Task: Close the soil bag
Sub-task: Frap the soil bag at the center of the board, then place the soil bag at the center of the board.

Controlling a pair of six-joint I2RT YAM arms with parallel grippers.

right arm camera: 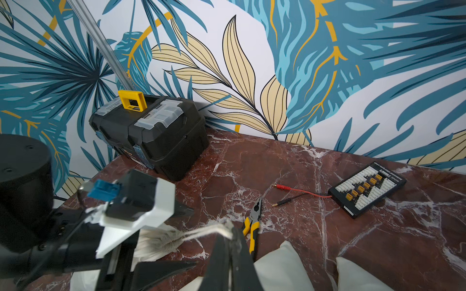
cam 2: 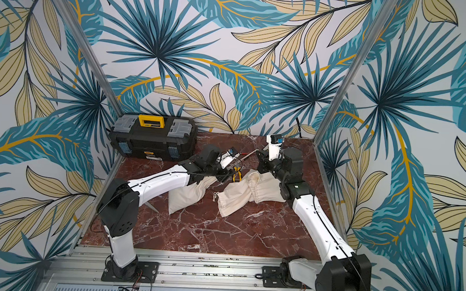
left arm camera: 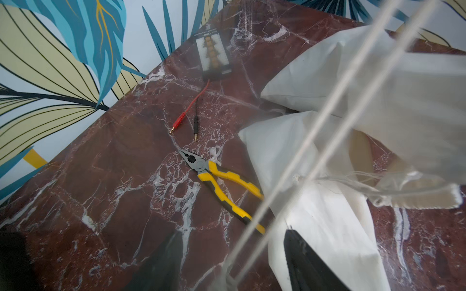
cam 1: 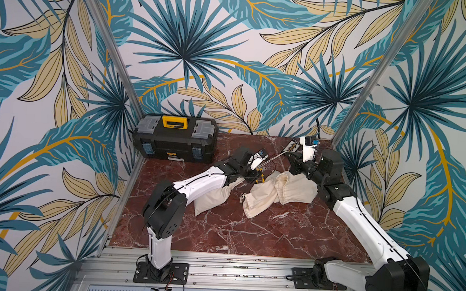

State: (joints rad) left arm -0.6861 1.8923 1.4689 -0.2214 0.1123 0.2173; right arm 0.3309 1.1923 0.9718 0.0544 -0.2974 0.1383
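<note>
Top views come first. In both top views the plump cream sack we take for the soil bag lies left of the middle of the worktop. It sits half under the left forearm, its top end hidden beneath the left gripper. A drawstring stretches taut from there to the right gripper, which is raised toward the far right corner. Two other cloth bags lie mid-worktop, apart from it.

Left wrist: we see the two fingers standing apart, with the cord's twin strands passing between them. Pliers lie on the marble beyond.

Right wrist: the right jaws are pressed together on the cord's end. The gathered neck sits between the left gripper's spread fingers.

We judge the cinching nearly done. To finish well, we would bring the left fingers together on the neck just below the puckers, so the sack cannot drag. Then we would draw the right arm straight along the cord's line, steadily rather than in a jerk, keeping the strands clear of the pliers.
</note>
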